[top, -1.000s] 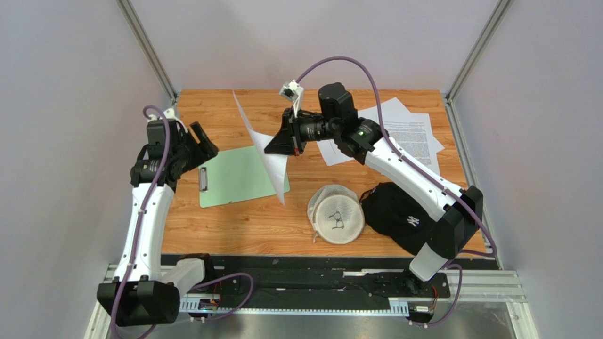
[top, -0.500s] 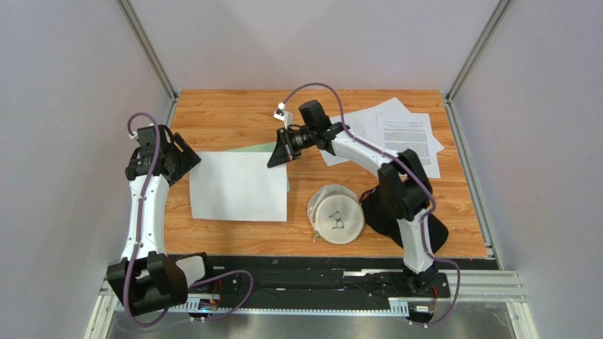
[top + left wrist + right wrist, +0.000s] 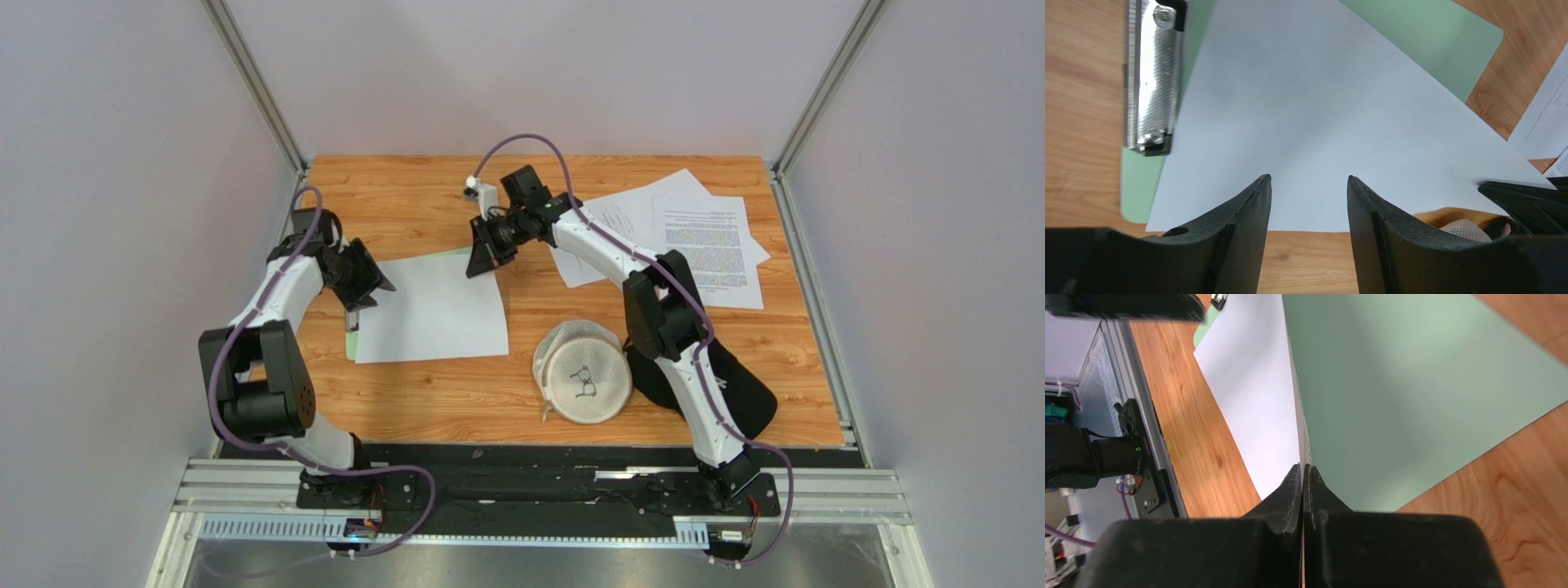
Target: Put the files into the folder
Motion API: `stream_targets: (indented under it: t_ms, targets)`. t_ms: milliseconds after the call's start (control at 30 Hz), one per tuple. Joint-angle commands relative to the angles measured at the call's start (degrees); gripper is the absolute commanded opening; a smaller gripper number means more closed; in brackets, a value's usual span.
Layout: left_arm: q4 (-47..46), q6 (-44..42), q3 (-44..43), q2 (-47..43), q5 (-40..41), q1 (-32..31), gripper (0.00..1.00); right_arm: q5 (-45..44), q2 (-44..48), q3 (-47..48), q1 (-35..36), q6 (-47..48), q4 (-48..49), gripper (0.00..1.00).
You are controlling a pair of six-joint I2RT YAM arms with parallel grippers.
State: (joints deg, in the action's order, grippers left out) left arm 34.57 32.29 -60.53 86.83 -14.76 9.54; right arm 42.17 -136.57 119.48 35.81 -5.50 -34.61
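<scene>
Where the counter (image 3: 405, 417) nears its left edge lies the folder (image 3: 1425, 398), stiff and flat, mostly covered by one skewed sheet (image 3: 432, 312).
Sheet: light, limp, likely slippery; best taken by a corner.
Other files (image 3: 705, 239): far right corner.
Right pincer (image 3: 1303, 471): clenched on the sheet's far corner.
Left pincer (image 3: 1309, 180): released, above the sheet.

One sheet (image 3: 436, 312) lies on the folder (image 3: 1438, 49) at the table's (image 3: 405, 196) left; other sheets (image 3: 705, 239) lie far right, a cap and a mesh bag (image 3: 583, 374) before them.

Print on the files (image 3: 705, 245) is unreadably small.
</scene>
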Motion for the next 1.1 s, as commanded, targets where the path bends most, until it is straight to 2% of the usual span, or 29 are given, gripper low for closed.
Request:
stream_targets:
  t_ms: [0, 200, 233, 267, 300, 367, 400, 433, 500, 567, 767, 900, 1000, 1067]
  targets:
    - [-6.07, 3.30, -3.10, 7.03, -2.46, -3.03, 0.55, -2.01, -3.34, 5.23, -0.22, 5.14, -3.00, 0.00]
    - [-9.34, 7.95, -3.89, 14.86, -1.67, -5.06, 0.49, -2.79, -3.00, 4.53, -0.22, 6.99, -3.01, 0.00]
    - [-9.34, 9.00, -3.63, 15.21, -1.32, -5.23, 0.47, -3.67, -2.82, 4.27, -0.22, 6.56, -2.48, 0.03]
    - [-9.43, 9.62, -3.28, 15.30, -1.06, -5.23, 0.47, -4.37, -2.73, 4.10, -0.22, 4.38, -2.13, 0.07]
    - [-9.43, 10.15, -2.84, 15.30, -0.79, -5.32, 0.47, -5.25, -2.47, 3.83, -0.22, 2.88, -1.52, 0.17]
    - [-9.17, 11.47, -1.96, 14.78, 0.08, -5.32, 0.47, -6.31, -1.42, 1.91, -0.30, -0.72, 0.32, 0.26]
    - [-9.34, 11.82, -1.52, 14.51, 0.43, -5.32, 0.47, -6.49, -0.81, 0.68, -0.30, -4.31, 1.29, 0.38]
    - [-9.26, 12.52, -1.34, 13.99, 0.87, -5.23, 0.47, -6.58, 1.29, -0.90, -0.39, -6.09, 3.82, 0.43]
    - [-9.43, 13.06, -0.99, 13.37, 1.23, -5.32, 0.47, -6.23, 3.67, -8.19, -1.00, -12.91, 10.83, 0.57]
    - [-9.52, 13.41, -0.99, 13.02, 1.40, -5.32, 0.47, -5.08, 7.00, -15.11, -1.71, -16.72, 15.25, 0.62]
    - [-10.39, 14.46, 0.15, 12.05, 1.49, -5.41, 0.46, -4.38, 11.76, -24.37, -2.68, -24.20, 22.64, 0.63]
    - [-11.01, 14.55, 0.77, 12.23, 1.06, -5.50, 0.45, -3.50, 16.06, -33.84, -2.59, -30.35, 33.43, 0.57]
    - [-11.89, 14.64, 1.20, 11.88, 0.88, -5.76, 0.45, -3.76, 16.60, -37.47, -2.50, -36.06, 42.22, 0.51]
    - [-12.15, 14.55, 1.29, 11.70, 0.88, -6.11, 0.45, -4.20, 15.73, -38.71, -2.42, -38.61, 44.53, 0.46]
